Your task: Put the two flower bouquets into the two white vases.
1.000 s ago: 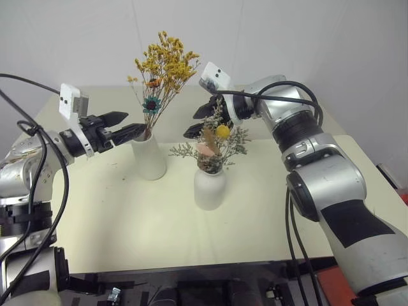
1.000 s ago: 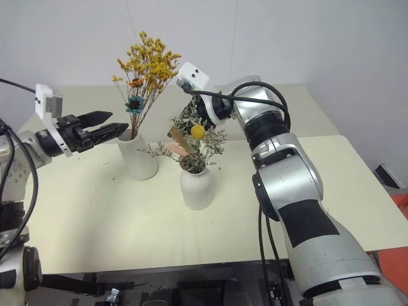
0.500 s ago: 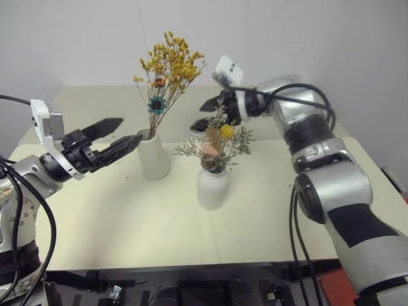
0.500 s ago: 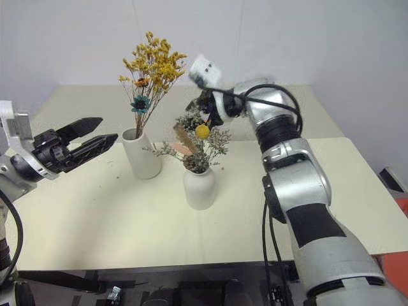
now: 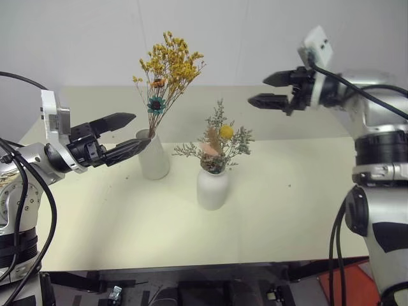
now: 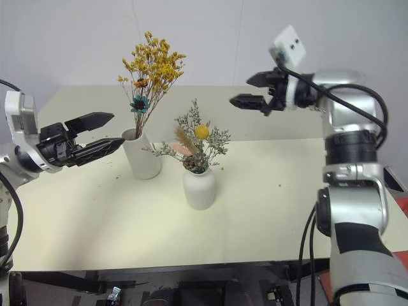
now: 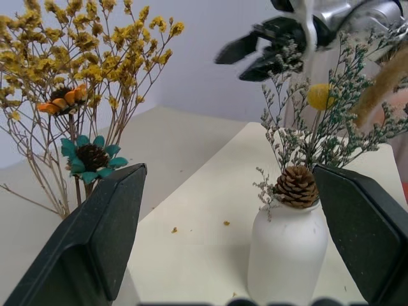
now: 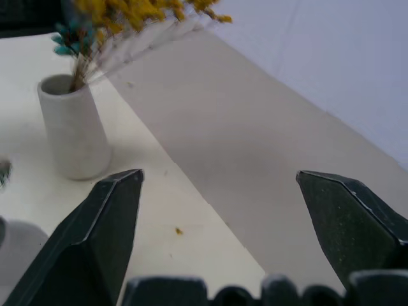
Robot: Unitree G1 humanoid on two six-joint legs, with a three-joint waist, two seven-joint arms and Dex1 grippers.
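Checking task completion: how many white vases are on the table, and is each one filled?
2. The tall vase stands toward the robot's left and holds the yellow bouquet. The rounded vase stands mid-table and holds the grey-green bouquet. Nothing suggests a hidden one.

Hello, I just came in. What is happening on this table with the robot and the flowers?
Both bouquets already stand in vases on the cream table. The yellow-orange dried flower bunch is in the tall white cylinder vase; the grey-green sprig bunch with a pine cone is in the rounded white bottle vase. The left gripper and right gripper are open and empty, apart from the vases.
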